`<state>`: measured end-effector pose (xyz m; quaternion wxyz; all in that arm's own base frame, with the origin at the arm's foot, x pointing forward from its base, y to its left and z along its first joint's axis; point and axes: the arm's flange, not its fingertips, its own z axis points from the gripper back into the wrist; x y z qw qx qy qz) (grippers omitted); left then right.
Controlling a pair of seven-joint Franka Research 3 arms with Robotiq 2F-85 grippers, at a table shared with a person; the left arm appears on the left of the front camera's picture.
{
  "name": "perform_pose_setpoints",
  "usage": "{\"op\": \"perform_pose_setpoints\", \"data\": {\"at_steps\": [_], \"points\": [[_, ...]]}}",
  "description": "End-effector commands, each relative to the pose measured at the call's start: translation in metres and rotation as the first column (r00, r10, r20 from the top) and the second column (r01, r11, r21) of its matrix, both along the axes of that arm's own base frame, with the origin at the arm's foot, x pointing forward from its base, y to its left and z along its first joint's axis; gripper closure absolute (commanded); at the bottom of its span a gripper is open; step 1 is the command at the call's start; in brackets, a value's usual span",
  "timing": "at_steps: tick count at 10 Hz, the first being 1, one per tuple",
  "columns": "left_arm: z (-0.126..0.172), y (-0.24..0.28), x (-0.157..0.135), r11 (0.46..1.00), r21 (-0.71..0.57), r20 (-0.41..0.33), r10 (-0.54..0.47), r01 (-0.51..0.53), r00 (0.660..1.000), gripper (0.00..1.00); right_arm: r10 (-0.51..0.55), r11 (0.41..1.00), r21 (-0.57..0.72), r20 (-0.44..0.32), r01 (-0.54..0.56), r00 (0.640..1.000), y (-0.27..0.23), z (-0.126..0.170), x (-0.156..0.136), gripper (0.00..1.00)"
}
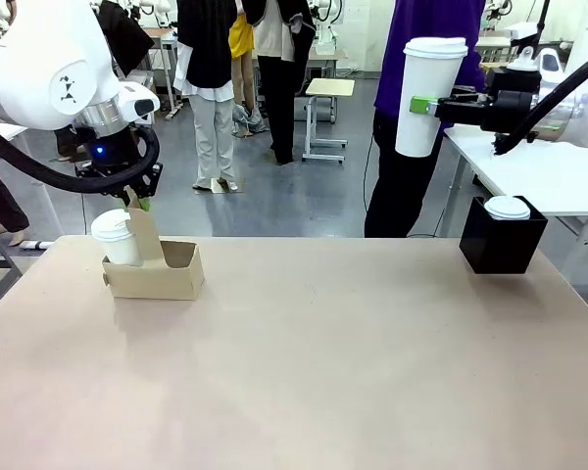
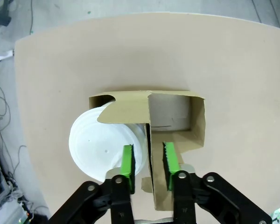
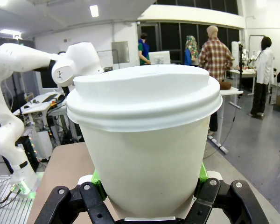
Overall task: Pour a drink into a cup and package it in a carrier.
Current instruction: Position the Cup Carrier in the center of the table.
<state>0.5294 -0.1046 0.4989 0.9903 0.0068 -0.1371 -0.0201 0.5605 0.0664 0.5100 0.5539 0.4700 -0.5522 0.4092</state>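
table (image 1: 323,372): wide, tan, below both grippers.
carrier (image 1: 167,279): straight under the left gripper (image 2: 147,148). One slot is filled and the slot across the tab is empty; we guess it is free for the cup (image 1: 429,78).
black box (image 1: 500,250): on the table below the right gripper (image 1: 418,105), with a lidded cup (image 1: 508,208) in it.
right gripper: clamped on the cup's side about mid-height. We think a side hold leaves the base free to drop into a slot.
left gripper: fingers apart, one on each side of the handle tab (image 1: 147,235), not pinching. We judge it is set to steady or lift the carrier.
cup: in the air in the right gripper, well apart from the carrier. Long axis vertical, lid up, base down, likely so nothing spills.
short cup (image 1: 116,238): in the carrier slot just below the left gripper, upright, lid up.
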Motion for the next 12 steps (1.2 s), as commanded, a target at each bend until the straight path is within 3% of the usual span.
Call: {"op": "perform_pose_setpoints", "data": {"at_steps": [1,4,7,8,12], "points": [[-0.001,-0.002,0.006,1.000,0.016,0.003,0.022,-0.022,1.000,1.00,0.001,1.000,0.014,0.007,-0.001,1.000,0.001,0.004,0.000,0.20],[0.000,-0.002,0.006,0.999,0.025,0.029,0.027,-0.028,0.999,1.00,0.001,1.000,0.014,0.007,-0.001,1.000,0.001,0.004,0.000,0.20],[-0.003,0.000,0.002,1.000,0.000,-0.005,0.000,0.000,1.000,1.00,0.001,1.000,0.014,0.007,-0.001,1.000,0.001,0.004,0.000,0.20],[-0.002,0.000,0.002,1.000,0.000,-0.003,0.000,0.000,1.000,0.95,0.001,1.000,0.014,0.007,-0.001,1.000,0.001,0.004,0.000,0.20],[0.056,-0.022,-0.045,0.997,-0.013,0.060,0.077,-0.076,0.995,0.98,0.001,1.000,0.014,0.007,-0.001,1.000,0.001,0.004,0.000,0.20]]}}
